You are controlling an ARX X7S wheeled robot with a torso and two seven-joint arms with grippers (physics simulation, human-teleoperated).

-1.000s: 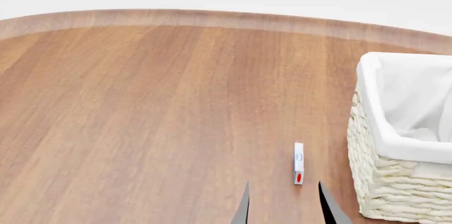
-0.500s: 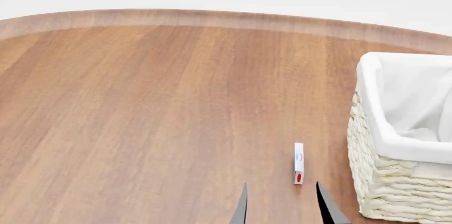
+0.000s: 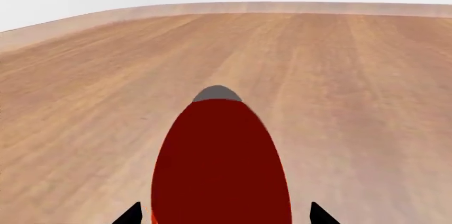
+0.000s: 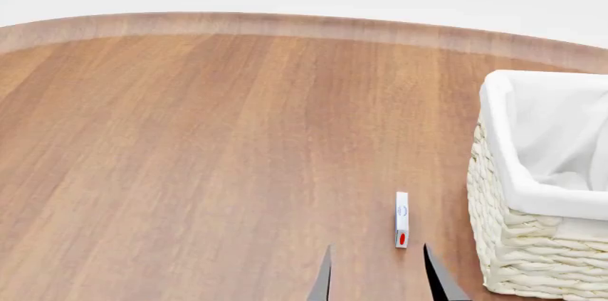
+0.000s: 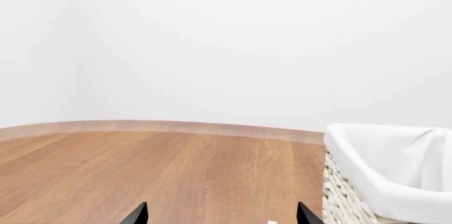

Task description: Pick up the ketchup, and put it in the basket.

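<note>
The ketchup (image 3: pixel 219 166) lies on the table (image 4: pixel 190 159) between our left gripper (image 3: pixel 224 216) fingertips, grip unconfirmed (we cannot tell). Our right gripper (image 4: pixel 376 276) hangs spread and empty near the basket (image 4: pixel 532 244). Pickup and drop remain.

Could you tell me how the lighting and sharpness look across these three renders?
Head view: flat, even light, crisp basket weave, no glare. Left wrist view: the red object looms close, stretched and featureless. Right wrist view: mostly blank white wall, nothing blurred.
</note>
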